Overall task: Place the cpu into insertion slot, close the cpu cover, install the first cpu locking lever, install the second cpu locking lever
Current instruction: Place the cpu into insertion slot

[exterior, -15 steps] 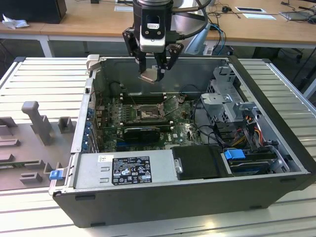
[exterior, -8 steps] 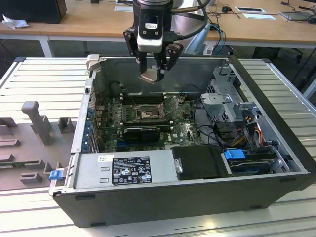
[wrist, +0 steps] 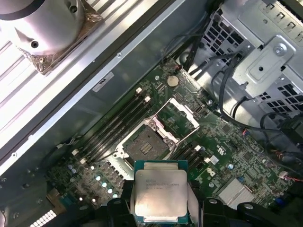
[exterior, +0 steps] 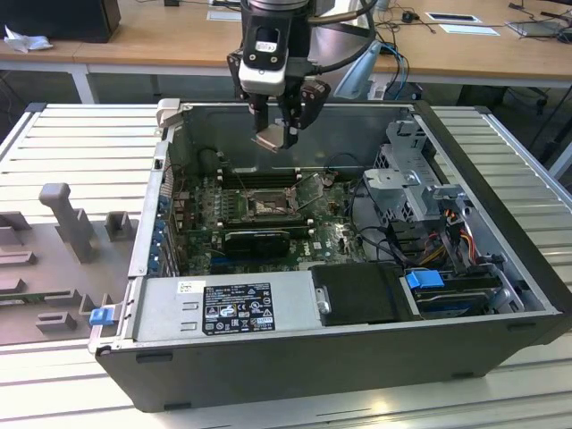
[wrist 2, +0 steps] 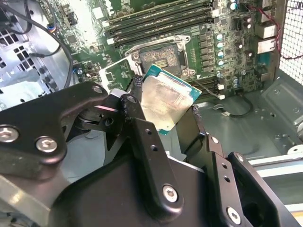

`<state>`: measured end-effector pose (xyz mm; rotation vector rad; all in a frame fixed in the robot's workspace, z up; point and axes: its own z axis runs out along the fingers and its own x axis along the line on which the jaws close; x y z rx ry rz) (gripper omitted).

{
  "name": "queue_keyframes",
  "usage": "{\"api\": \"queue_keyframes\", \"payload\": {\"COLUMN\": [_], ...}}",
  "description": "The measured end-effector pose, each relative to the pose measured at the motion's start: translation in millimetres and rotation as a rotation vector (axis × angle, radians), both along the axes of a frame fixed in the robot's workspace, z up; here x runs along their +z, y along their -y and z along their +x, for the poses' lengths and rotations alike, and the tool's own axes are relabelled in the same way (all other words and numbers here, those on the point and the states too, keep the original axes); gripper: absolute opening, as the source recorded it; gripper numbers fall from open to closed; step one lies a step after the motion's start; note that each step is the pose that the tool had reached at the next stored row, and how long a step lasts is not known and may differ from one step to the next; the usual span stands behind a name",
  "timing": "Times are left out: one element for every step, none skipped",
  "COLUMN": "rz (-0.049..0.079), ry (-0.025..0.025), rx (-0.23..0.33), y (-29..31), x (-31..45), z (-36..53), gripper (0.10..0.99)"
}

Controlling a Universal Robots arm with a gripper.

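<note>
Black two-finger gripper (exterior: 275,134) clamped on the small flat square silvery-beige cpu (exterior: 273,139). Pinched by two opposite edges, probably to leave the underside free for seating. Held slightly tilted, high over the open dark computer case (exterior: 357,357), well apart from the board.

Square dark-rimmed insertion slot (exterior: 266,206) at 6 o'clock of the cpu in the exterior view, bare, nothing seated. Thin silver frame-plate cpu cover (exterior: 310,186) flipped up at 2 o'clock of the insertion slot, so open from above.

Long black memory slots (exterior: 257,176) just beside the insertion slot at 12 o'clock. Long black card (exterior: 256,239) near at 6 o'clock. Grey metal drive cage (exterior: 407,179) well off at 3 o'clock. Margins at the socket rim judged tight; plenty of free room overhead.

In the first wrist view, cpu (wrist: 160,189) between the fingers, insertion slot (wrist: 144,142) beyond, uncovered.
</note>
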<state>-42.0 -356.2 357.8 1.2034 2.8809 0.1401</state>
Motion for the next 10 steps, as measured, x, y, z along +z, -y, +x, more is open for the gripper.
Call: {"api": "queue_keyframes", "payload": {"rz": [0.000, 0.000, 0.000, 0.000, 0.000, 0.000, 0.000, 0.000, 0.000, 0.000], "ry": [-0.0001, 0.0000, -0.0001, -0.0001, -0.0001, -0.0002, -0.0001, -0.0001, -0.0001, -0.0001], "rx": [-0.016, -0.025, -0.030, -0.037, -0.045, -0.056, -0.081, -0.099, -0.114, -0.148], "y": [0.0, 0.0, 0.0, 0.1, 0.0, 0.0, 0.0, 0.0, 0.1, 0.1], "x": [-0.5, -1.9, -3.2, -5.0, -5.7, -6.1, -6.7, -7.0, -7.2, -7.6], "z": [0.0, 0.0, 0.0, 0.0, 0.0, 0.0, 0.0, 0.0, 0.0, 0.0], "gripper": [0.533, 0.533, 0.533, 0.533, 0.533, 0.533, 0.533, 0.533, 0.533, 0.533]}}
